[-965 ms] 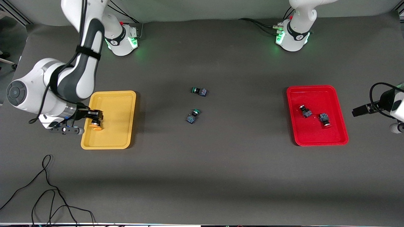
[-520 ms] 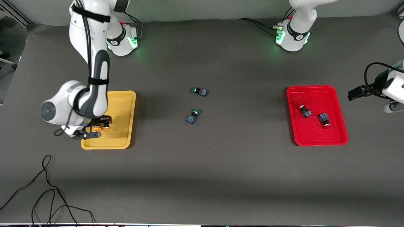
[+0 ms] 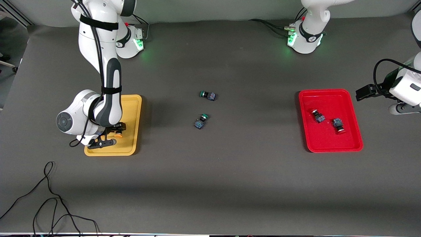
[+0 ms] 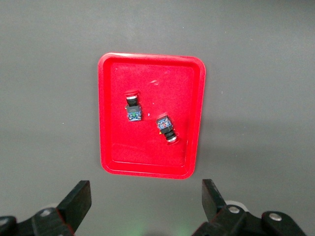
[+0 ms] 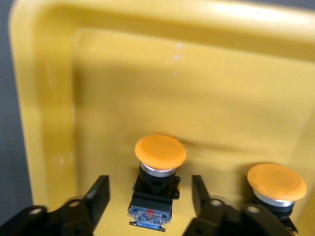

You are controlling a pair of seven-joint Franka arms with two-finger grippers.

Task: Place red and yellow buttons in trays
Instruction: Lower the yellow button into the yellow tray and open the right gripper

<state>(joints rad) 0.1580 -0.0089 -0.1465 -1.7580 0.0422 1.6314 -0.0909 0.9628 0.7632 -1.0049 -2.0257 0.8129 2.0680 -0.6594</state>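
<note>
Grey matting covers the whole bench [image 3: 230, 184], and on it the two trays sit well apart, one at each arm's end. The yellow tray [image 3: 131, 108] lies at the right arm's end, the red tray [image 3: 329, 144] at the left arm's end, so each arm has its own drop-off within easy reach.

The right hand [image 3: 113, 131] hangs low over the yellow tray; in its wrist view the fingers [image 5: 101, 194] stand apart either side of a yellow button [image 5: 160, 152] lying on its side without gripping it, so I judge it released. A second yellow button [image 5: 275, 182] lies just beside the first, also in the tray.

The left hand [image 4: 145, 204] waits up in the air at its own end of the bench, fingers spread wide and holding nothing, looking down on the red tray, where two red buttons [image 4: 133, 108] lie on their sides near each other but apart.

Two green-capped switches [image 3: 207, 95] lie on the bare mat mid-bench, between the trays; they belong to neither colour, so the sorting looks finished
</note>
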